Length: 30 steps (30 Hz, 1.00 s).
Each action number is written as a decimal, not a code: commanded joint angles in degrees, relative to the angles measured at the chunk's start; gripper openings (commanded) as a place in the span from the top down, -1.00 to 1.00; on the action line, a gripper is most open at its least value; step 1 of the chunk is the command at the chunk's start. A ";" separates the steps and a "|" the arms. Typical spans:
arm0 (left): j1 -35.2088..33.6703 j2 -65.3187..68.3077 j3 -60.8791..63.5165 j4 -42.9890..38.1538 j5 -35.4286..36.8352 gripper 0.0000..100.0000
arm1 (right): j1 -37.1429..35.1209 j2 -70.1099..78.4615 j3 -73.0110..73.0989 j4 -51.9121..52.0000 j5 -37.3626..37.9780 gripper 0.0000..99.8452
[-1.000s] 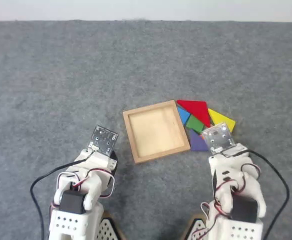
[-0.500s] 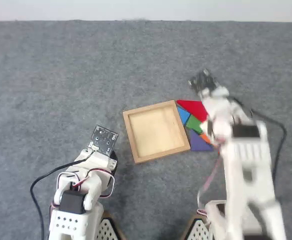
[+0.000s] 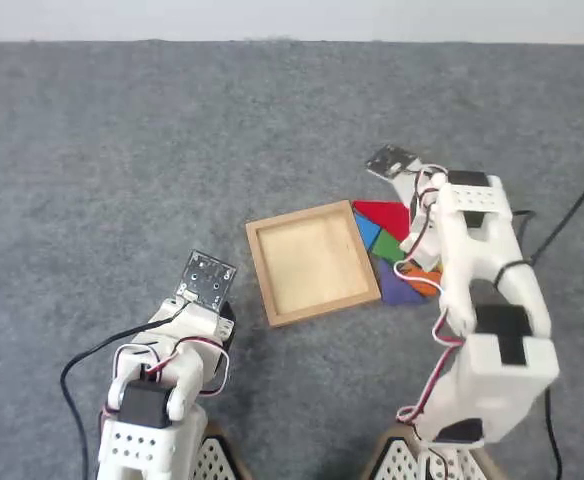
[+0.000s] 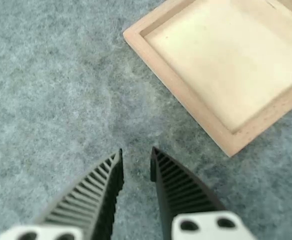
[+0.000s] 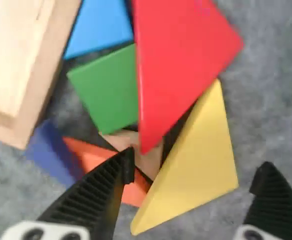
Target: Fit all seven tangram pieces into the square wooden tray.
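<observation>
The square wooden tray [image 3: 312, 262] lies empty in the middle of the grey mat. Against its right side sits a cluster of tangram pieces: red triangle [image 3: 382, 214], blue piece [image 3: 366, 232], green square [image 3: 387, 248], purple piece [image 3: 396, 286], orange piece [image 3: 422, 281]. My right arm [image 3: 472, 230] stretches over this cluster. Its gripper [image 5: 196, 165] stands open above the yellow triangle [image 5: 198, 145], beside the red triangle [image 5: 176, 60] and green square [image 5: 108, 92]. My left gripper [image 4: 136, 150] rests low near the tray's corner [image 4: 136, 37], fingers close together and holding nothing.
Grey carpet covers the whole table, with wide bare stretches to the left and beyond the tray. A pale, wood-coloured piece [image 5: 148, 157] peeks out between the orange piece [image 5: 93, 155] and the yellow triangle. The left arm [image 3: 187, 340] sits near the front edge.
My right arm has swung from its rest near the front edge out over the pieces, now covering the yellow triangle in the high view. The left arm, tray and pieces have not moved.
</observation>
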 commanded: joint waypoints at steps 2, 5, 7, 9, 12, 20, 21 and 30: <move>0.00 -0.18 -0.40 0.26 0.70 0.82 | 4.09 2.59 -6.07 -2.59 1.32 0.23; 0.00 -0.18 -0.40 0.26 0.70 0.82 | 6.11 6.37 -7.91 -2.95 1.67 0.23; 0.00 -0.18 -0.40 0.26 0.70 0.82 | 7.25 8.84 -9.67 -2.51 1.85 0.23; 0.00 -0.18 -0.40 0.26 0.70 0.82 | 8.22 10.07 -11.78 -1.36 2.02 0.23; 0.00 -0.18 -0.40 0.26 0.70 0.82 | 8.84 11.30 -13.89 0.84 2.02 0.23; 0.00 -0.18 -0.40 0.26 0.70 0.82 | 12.97 11.91 -13.98 4.09 -7.38 0.23; 0.00 -0.18 -0.40 0.26 0.70 0.82 | 13.85 12.09 -14.15 5.14 -9.58 0.23; 0.00 -0.18 -0.40 0.26 0.70 0.82 | 16.75 12.35 -14.86 4.88 -12.92 0.23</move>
